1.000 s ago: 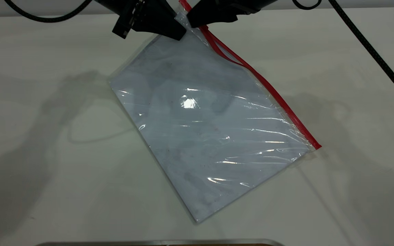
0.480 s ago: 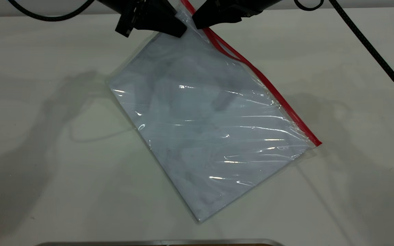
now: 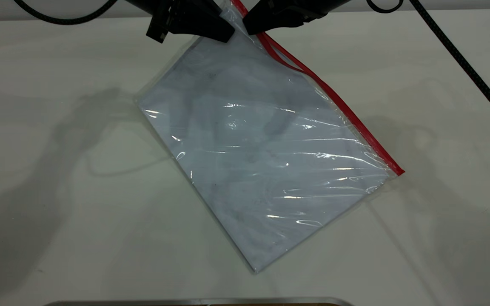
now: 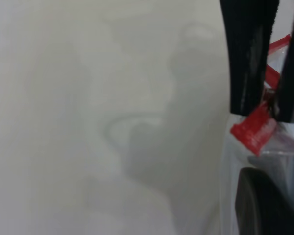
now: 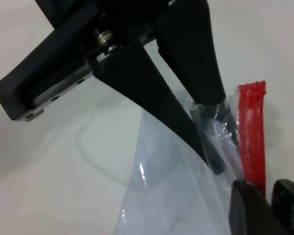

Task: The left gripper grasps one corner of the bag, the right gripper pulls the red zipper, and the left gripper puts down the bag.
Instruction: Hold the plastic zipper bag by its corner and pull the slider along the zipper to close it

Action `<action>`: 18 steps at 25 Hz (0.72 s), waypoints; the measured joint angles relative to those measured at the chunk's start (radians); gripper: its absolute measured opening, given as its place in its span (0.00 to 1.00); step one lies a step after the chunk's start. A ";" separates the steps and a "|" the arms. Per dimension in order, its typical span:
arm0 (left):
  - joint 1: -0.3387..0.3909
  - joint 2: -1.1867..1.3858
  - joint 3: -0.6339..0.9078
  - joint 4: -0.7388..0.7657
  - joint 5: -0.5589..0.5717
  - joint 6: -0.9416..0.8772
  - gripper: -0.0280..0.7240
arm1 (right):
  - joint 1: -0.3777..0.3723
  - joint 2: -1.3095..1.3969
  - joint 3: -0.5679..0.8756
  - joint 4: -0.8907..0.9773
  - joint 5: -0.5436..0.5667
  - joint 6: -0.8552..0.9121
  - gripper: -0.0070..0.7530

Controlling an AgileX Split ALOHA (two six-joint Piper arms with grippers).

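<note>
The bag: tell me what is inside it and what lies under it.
Through the bag, only a pale bluish-white filling shows, sheet or lining unclear. Its lower part seems to rest on the white table; whatever is beneath stays covered.

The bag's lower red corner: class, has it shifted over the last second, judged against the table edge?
Yes. The bag's lower red corner has crept right and toward the table's far edge, while the left gripper holds its top.

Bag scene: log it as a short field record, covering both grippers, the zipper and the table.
bag: clear pouch, top corner lifted, lower part on the table
left gripper: shut on the bag's top corner beside the red strip
right gripper: at the red zipper, closing on it
zipper state: strip split open near the top
</note>
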 joint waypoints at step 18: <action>-0.004 0.008 0.000 -0.012 -0.007 -0.063 0.11 | 0.000 -0.006 -0.017 -0.223 -0.018 0.205 0.05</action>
